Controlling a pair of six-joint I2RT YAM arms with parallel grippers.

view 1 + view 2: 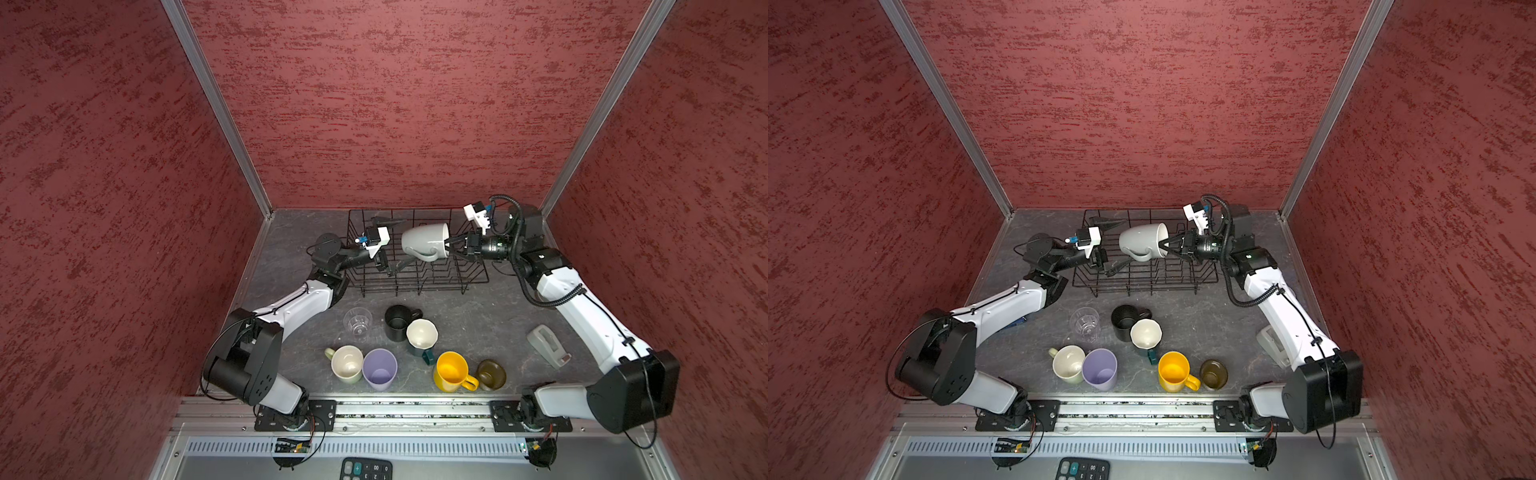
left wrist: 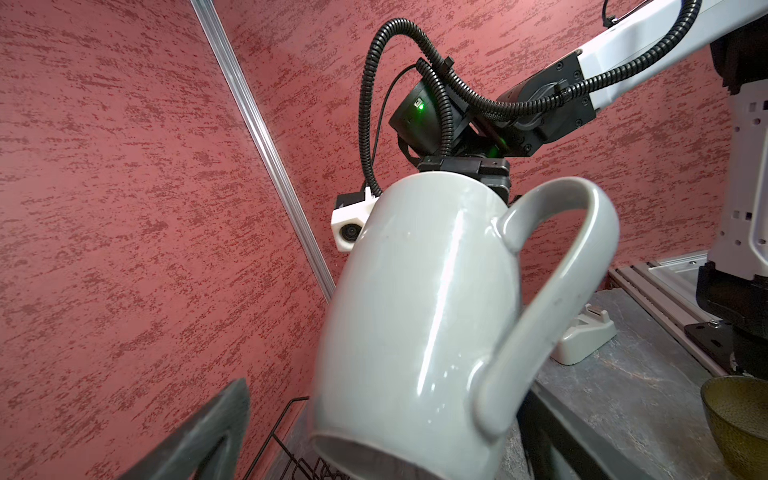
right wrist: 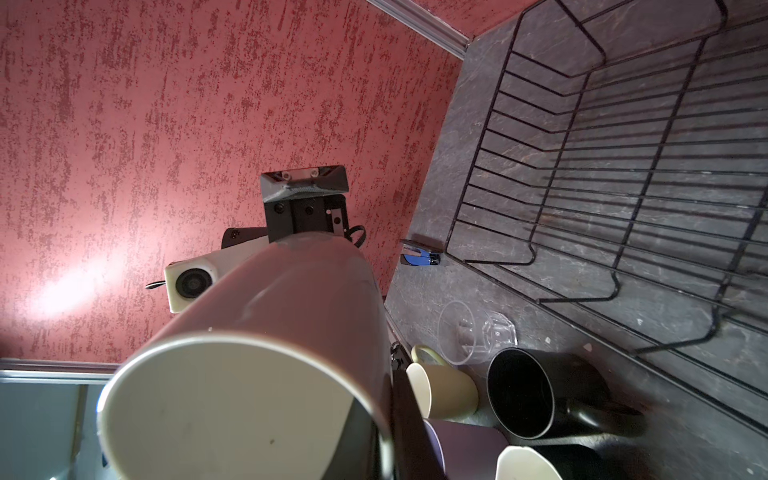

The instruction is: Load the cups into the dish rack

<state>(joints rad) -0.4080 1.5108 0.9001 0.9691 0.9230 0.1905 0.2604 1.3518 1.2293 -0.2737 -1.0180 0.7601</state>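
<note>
My right gripper point(image 1: 448, 245) point(image 1: 1166, 245) point(image 3: 386, 424) is shut on the rim of a grey mug point(image 1: 419, 241) point(image 1: 1138, 241) point(image 2: 415, 311) point(image 3: 249, 332). It holds the mug on its side above the black wire dish rack point(image 1: 415, 286) point(image 1: 1142, 286) point(image 3: 615, 257). My left gripper point(image 1: 405, 242) point(image 1: 1126, 242) point(image 2: 374, 457) is open at the rack's left end, with one finger on each side of the mug's base. On the table in front stand a clear glass point(image 1: 357, 324), black mug point(image 1: 397, 324), teal mug point(image 1: 422, 334), pale-green mug point(image 1: 347, 363), lilac tumbler point(image 1: 379, 369), yellow mug point(image 1: 452, 371) and brown mug point(image 1: 491, 374).
A grey tape dispenser point(image 1: 546, 345) lies near the right arm. A calculator point(image 1: 365, 469) sits below the front rail. Red walls close in the table on three sides. The rack stands against the back wall.
</note>
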